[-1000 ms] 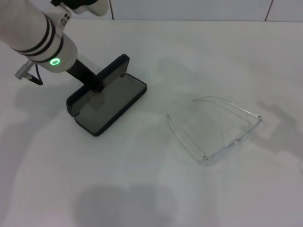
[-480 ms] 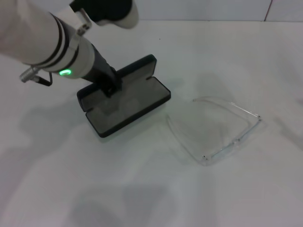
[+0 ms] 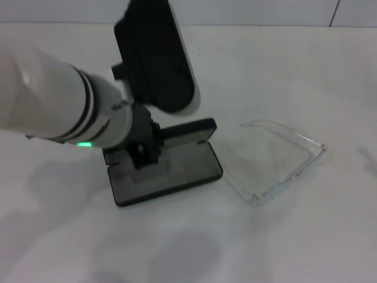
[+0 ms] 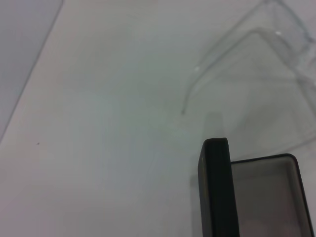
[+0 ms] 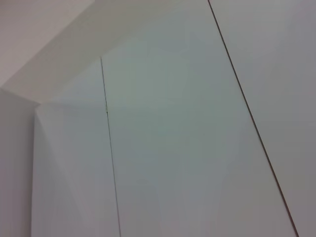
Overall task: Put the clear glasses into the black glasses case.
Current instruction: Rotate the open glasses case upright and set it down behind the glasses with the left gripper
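Above the white surface (image 3: 294, 247), the open black glasses case (image 3: 177, 171) is held lengthwise left to right, grey lining up. Just beside it, clear glasses (image 3: 277, 159) lie with arms unfolded. Left pincer (image 3: 143, 154) pinches the case.

The left gripper (image 3: 143, 154) hides part of the black glasses case (image 3: 177, 171); it grips the case.

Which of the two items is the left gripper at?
The matte black hinged glasses case, open with its grey lining showing; the left gripper holds it. The transparent clear glasses lie apart, untouched.
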{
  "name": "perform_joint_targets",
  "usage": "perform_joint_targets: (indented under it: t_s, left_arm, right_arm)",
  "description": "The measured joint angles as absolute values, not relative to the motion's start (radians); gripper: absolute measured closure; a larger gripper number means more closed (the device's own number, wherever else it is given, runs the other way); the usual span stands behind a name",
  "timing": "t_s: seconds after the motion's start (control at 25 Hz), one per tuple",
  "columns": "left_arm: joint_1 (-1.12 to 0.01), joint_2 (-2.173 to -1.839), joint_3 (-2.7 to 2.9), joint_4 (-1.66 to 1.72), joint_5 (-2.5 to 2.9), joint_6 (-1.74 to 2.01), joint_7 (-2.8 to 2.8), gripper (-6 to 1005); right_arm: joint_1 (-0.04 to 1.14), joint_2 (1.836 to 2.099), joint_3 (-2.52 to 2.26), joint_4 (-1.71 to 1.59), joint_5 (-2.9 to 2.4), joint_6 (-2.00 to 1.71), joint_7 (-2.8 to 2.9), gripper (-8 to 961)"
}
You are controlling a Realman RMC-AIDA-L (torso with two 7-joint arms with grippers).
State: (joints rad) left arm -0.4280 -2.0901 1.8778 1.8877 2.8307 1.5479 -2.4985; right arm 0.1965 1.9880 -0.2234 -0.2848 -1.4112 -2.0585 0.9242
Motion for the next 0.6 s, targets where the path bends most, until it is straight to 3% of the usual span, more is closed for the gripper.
perform_joint_targets:
  t_s: [0.6]
  left_arm:
    - [-0.390, -2.090, 1.954, 1.904, 2.834, 1.547, -2.403, 795]
  right_arm:
    - [0.192, 1.988, -0.221, -0.285, -1.411, -2.068, 0.925, 69]
